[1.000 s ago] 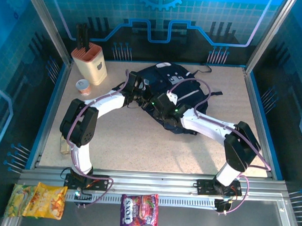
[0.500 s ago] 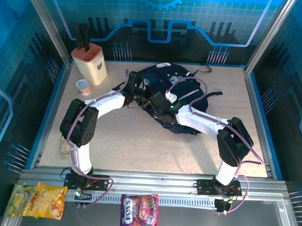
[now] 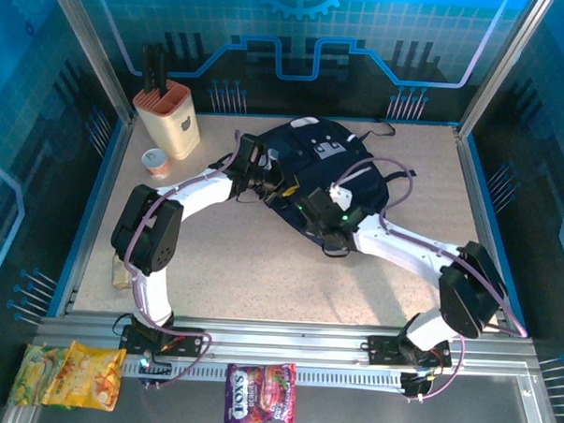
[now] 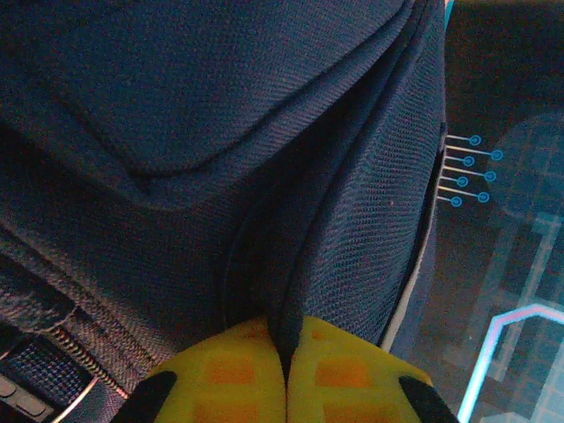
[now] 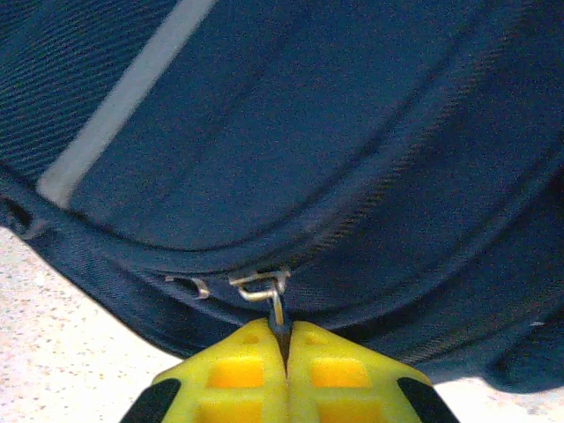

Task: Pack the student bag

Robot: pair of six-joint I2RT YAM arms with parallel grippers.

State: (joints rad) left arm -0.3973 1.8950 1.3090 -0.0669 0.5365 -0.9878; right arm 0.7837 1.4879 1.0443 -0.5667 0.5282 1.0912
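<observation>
Navy student bag (image 3: 304, 138): my left claw (image 4: 284, 352) clenches its fabric, my right claw (image 5: 286, 352) pinches the zipper pull (image 5: 275, 304); zipping looks unfinished.

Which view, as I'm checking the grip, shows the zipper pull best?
The right wrist view: the zipper pull hangs close and sharp, pinched in the right gripper's shut jaws. From the top, the gripper covers it; the left wrist camera faces a bag fold.

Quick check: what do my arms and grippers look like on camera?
The left arm and right arm have white links, black joint housings and lilac cables running alongside. The left gripper and right gripper have yellow fingers with a moulded grid pattern and black outer edges.
</observation>
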